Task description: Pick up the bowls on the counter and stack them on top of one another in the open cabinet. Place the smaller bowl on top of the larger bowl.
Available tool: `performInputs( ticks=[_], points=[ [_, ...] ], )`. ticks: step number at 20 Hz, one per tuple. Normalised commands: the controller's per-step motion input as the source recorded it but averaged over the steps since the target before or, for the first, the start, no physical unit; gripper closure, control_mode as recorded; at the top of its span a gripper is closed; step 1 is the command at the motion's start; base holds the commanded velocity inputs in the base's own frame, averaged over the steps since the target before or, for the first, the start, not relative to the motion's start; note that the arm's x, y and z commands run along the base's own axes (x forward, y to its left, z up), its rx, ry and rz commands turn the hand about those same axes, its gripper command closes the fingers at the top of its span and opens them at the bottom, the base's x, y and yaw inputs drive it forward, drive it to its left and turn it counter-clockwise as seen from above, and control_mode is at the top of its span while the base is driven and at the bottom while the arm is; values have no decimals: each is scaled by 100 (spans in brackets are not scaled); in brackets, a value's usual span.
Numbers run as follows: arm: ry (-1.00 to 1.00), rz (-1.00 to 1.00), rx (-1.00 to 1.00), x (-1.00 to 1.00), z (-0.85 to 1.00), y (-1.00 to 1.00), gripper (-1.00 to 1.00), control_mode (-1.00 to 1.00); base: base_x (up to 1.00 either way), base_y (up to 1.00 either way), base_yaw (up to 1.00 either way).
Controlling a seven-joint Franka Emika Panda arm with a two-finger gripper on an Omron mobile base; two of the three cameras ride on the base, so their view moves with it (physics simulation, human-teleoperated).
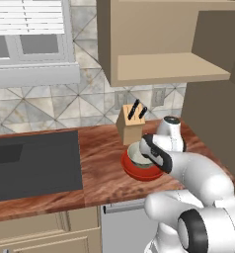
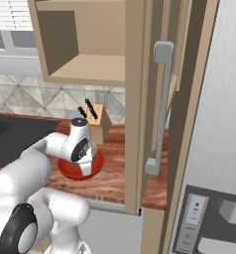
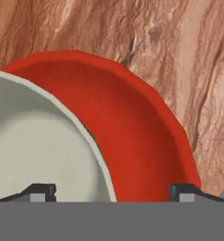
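— Red larger bowl [image 1: 139, 171] on the bench [image 1: 97, 163], smaller bowl [image 1: 139, 155] nested inside, near the front edge?
— Yes. My gripper [image 3: 113, 190] hangs spread over both rims; open cabinet [image 1: 169, 66] shelf above.

I see even, soft rendered light, bright enough throughout. The cabinet [image 1: 164, 69] interior shades darker toward its side wall. The red bowl [image 3: 132, 122] just ahead of the gripper carries a mild sheen, no harsh glare. Edges look slightly soft and low-resolution.

Knife block [image 1: 131, 124] crowds bowls; cabinet shelf [image 1: 169, 68] seemingly free.
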Motion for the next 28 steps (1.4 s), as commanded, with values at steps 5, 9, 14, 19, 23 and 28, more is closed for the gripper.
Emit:
performInputs(
  ticks=[5, 9, 14, 19, 23, 28],
  points=[
    [-5, -1, 13, -85, 59, -12, -100, -100, 0, 0, 0],
    [-3, -1, 14, -100, 47, -10, -100, -100, 0, 0, 0],
    [0, 0, 9, -90, 5, -8, -100, -100, 0, 0, 0],
    [0, 0, 2, -12, -16, -16, -100, -100, 0, 0, 0],
    [0, -1, 2, 13, -9, -38, -100, -100, 0, 0, 0],
    [0, 0, 1, 18, -6, -34, -100, -100, 0, 0, 0]
  ],
)
